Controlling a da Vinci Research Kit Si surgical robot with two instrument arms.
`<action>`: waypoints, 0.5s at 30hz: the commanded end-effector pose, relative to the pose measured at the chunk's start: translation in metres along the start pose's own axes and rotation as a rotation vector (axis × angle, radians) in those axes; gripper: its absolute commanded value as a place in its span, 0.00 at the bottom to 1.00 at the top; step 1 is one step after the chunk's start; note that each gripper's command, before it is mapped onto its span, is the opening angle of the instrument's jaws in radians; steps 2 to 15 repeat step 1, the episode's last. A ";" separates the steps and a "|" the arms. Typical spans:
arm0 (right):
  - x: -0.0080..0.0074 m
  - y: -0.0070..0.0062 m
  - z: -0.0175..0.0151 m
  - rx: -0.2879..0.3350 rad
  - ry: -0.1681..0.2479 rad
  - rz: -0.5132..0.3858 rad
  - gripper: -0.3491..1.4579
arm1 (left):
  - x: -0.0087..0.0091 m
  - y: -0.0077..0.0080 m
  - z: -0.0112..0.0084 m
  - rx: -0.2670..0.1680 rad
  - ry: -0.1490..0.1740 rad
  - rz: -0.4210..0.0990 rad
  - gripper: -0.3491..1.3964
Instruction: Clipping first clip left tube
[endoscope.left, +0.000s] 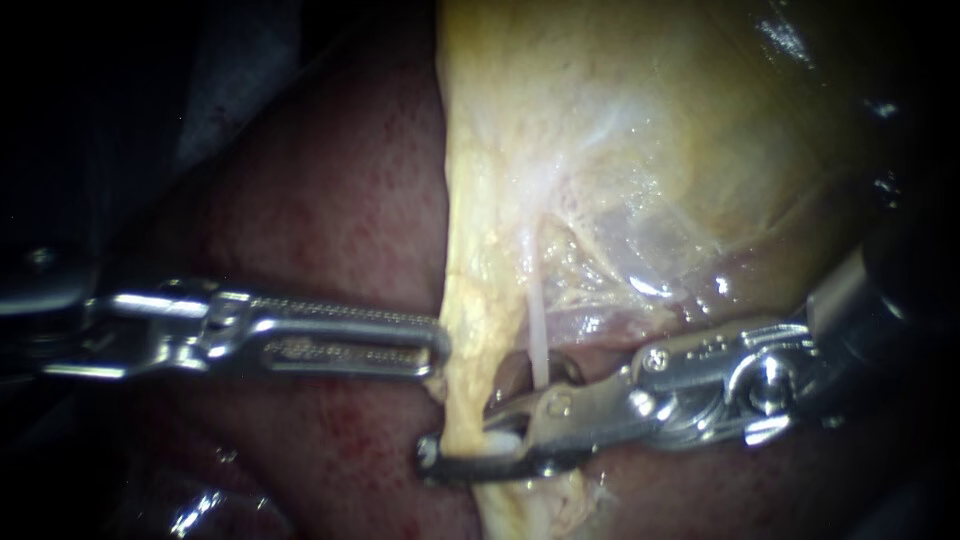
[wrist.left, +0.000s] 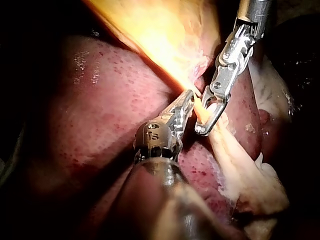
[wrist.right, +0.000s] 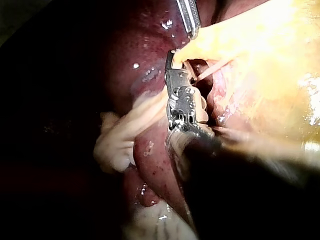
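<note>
Yellow tissue (endoscope.left: 520, 150) is seen hanging over dark red liver (endoscope.left: 330, 200) in the endoscope view. Its edge is pinched by the left instrument (endoscope.left: 438, 345), jaws closed on it. The left tube (endoscope.left: 465, 390), a yellowish strand, is straddled by the right instrument (endoscope.left: 460, 440): jaws parted, one on each side, a gap visible. A white clip (endoscope.left: 502, 439) is seen between those jaws against the tube. A thinner pale tube (endoscope.left: 538, 335) runs just beside it.

Left wrist view: left instrument (wrist.left: 187, 102) is clamped on the yellow tissue (wrist.left: 150, 30); right instrument (wrist.left: 207, 120) is set just ahead of it, jaws apart around the left tube (wrist.left: 235, 150), liver (wrist.left: 100, 110) beneath.

Right wrist view: right instrument (wrist.right: 172, 60) is placed over the left tube (wrist.right: 135, 122); how far its jaws are parted cannot be told here. Left instrument (wrist.right: 192, 27) is seen ahead, on the yellow tissue (wrist.right: 260, 45).
</note>
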 end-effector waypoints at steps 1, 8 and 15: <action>0.0000 0.0000 0.0000 0.002 -0.001 -0.001 0.00 | 0.0000 0.0001 0.0000 0.001 0.000 0.000 0.00; 0.0000 0.0000 0.0000 0.002 -0.001 -0.001 0.00 | 0.0000 0.0001 0.0000 0.001 0.000 0.000 0.00; 0.0000 0.0000 0.0000 0.002 -0.001 -0.001 0.00 | 0.0000 0.0001 0.0000 0.001 0.000 0.000 0.00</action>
